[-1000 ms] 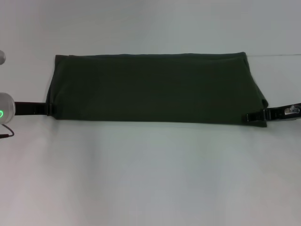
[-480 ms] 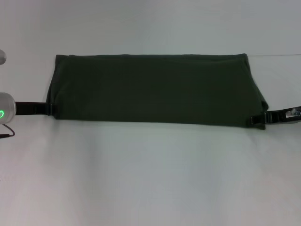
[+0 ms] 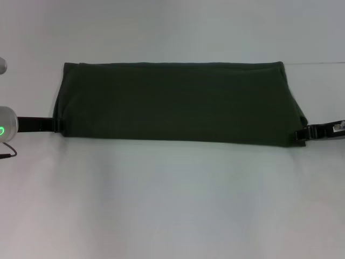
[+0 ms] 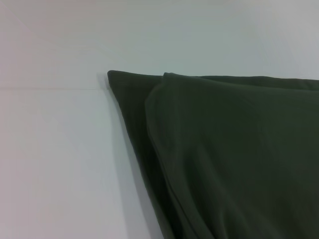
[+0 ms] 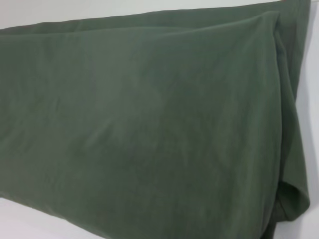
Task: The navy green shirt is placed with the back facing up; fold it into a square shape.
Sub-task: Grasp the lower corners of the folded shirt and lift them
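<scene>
1. White counter (image 3: 172, 205) carries everything.
2. Navy green shirt (image 3: 178, 102) lies flat across it as a long folded band, layered edges at both ends.
3. Left gripper (image 3: 56, 124) at the shirt's left near corner, right gripper (image 3: 300, 134) at the right near corner; jaws' state: cannot tell.

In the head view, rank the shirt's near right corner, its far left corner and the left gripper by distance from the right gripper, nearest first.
From the right gripper:
1. Near right corner of the navy green shirt, right beside it.
2. Far left corner of the shirt, across the table.
3. Left gripper, at the shirt's left edge, about as far; too close to call.
</scene>
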